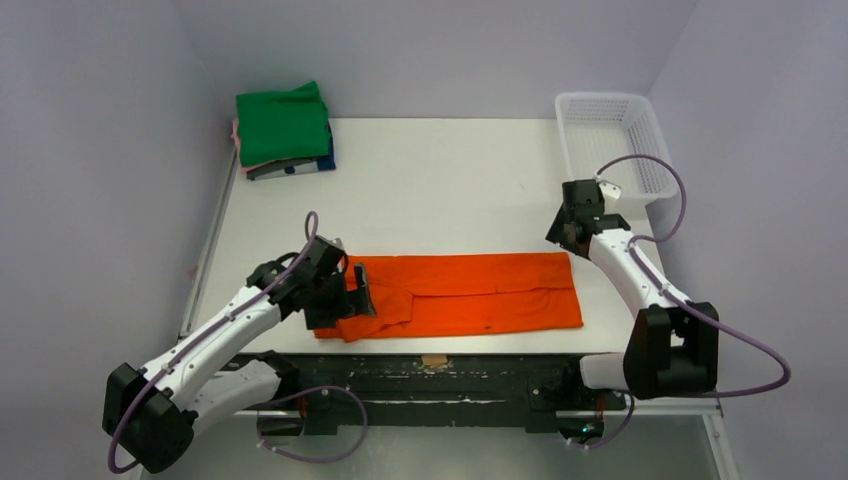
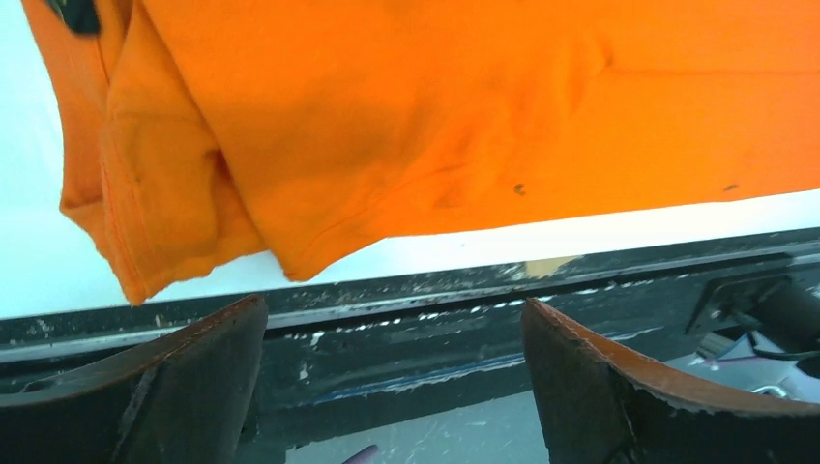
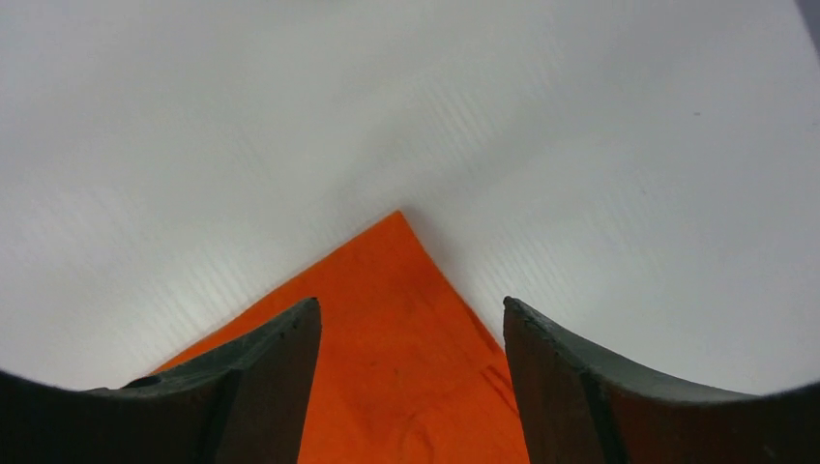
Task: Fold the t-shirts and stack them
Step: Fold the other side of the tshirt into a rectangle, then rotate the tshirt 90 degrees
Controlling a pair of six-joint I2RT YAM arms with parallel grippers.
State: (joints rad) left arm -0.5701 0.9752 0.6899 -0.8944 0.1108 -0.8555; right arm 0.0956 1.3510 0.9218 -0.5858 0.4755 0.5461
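Reaching low from the near left corner, my left arm stretches across the table (image 1: 440, 190) with the wrist turned back toward the near edge, and my left gripper (image 1: 354, 291) hangs over the left end of the orange t-shirt (image 1: 470, 290). Its fingers (image 2: 193, 372) are spread wide with nothing between them (only the black table rail shows in the gap). My right arm rises from the near right, bends at the elbow and slants inward, and my right gripper (image 1: 566, 236) is over the shirt's far right corner, parted too. The pointed corner of cloth lies under the gap; whether the pads touch it I cannot tell. The orange shirt is a long band running left to right along the near edge, folded lengthwise, smooth on the right. At the left end a sleeve is tucked in and the hem is bunched, with a few dark specks near the front. The other shirts sit folded in a stack at the far left corner, the green t-shirt (image 1: 283, 125) on top, pink and dark blue edges showing beneath. A white mesh basket (image 1: 610, 140) stands at the far right.
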